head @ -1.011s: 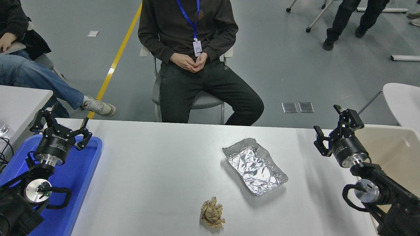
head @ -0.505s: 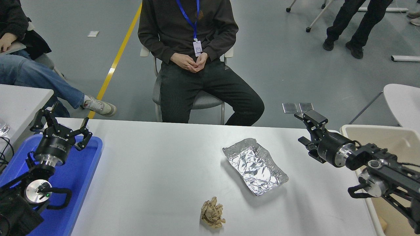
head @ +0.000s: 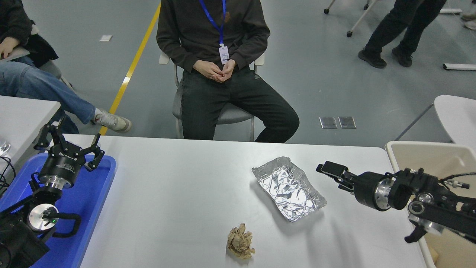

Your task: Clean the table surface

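Head view shows the bench (head: 178, 208) filling the lower frame, pale and wide. A blue tray (head: 93, 208) sits at its left edge, a beige bin (head: 438, 156) at its right. A foil tray (head: 289, 188) lies right of centre, a crumpled paper ball (head: 241, 242) nearer the camera. The left claw (head: 68, 143) hangs spread open over the blue tray. The right claw (head: 329, 171) points at the foil tray, apart from it; whether it is open cannot be told.

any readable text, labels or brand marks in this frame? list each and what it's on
White lettering on the left gripper body: there, but too small and skewed to read.
Person's badge on the blue lanyard: print not read.
Small logo on the person's dark top: too blurred to read.
Foil tray, crumpled paper, blue tray, right gripper: no text visible.
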